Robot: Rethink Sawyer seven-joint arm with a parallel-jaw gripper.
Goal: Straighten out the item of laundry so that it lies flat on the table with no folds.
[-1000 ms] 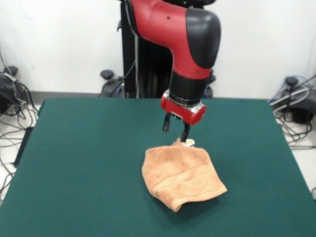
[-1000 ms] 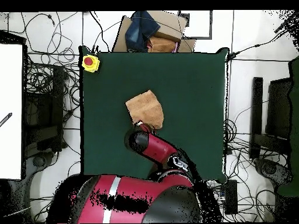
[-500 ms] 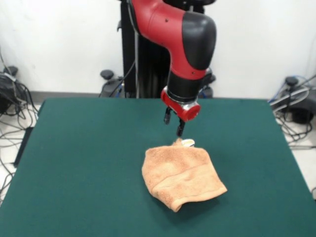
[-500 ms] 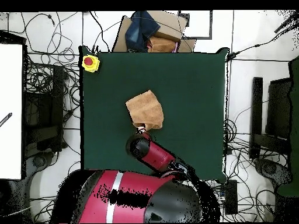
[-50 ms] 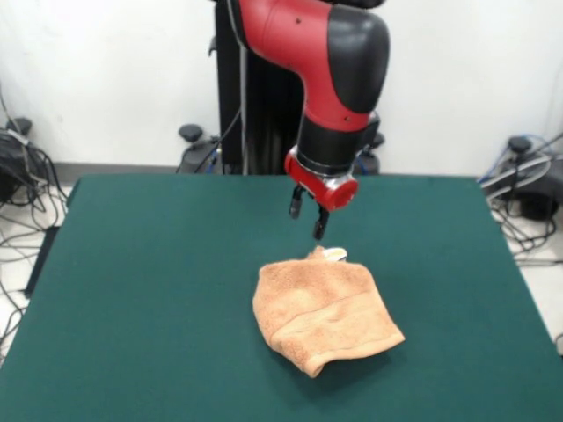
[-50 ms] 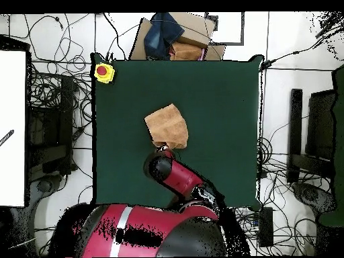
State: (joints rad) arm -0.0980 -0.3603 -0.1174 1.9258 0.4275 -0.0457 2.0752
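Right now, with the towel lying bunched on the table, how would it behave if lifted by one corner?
The peach terry towel is folded over itself with soft rounded creases, so it would probably drape limply rather than hold shape. It looks thin and small, so likely light. On the green felt-like table it may drag and bunch rather than slide. The pincer hovers above it, empty.

No readable text, labels, brands or numbers in either view. The small white tag [image 5: 335,254] at the far edge of the towel [image 5: 323,309] shows no legible print. The yellow box with a red button [image 6: 103,72] at the table [image 6: 222,101] corner carries no readable marking either.
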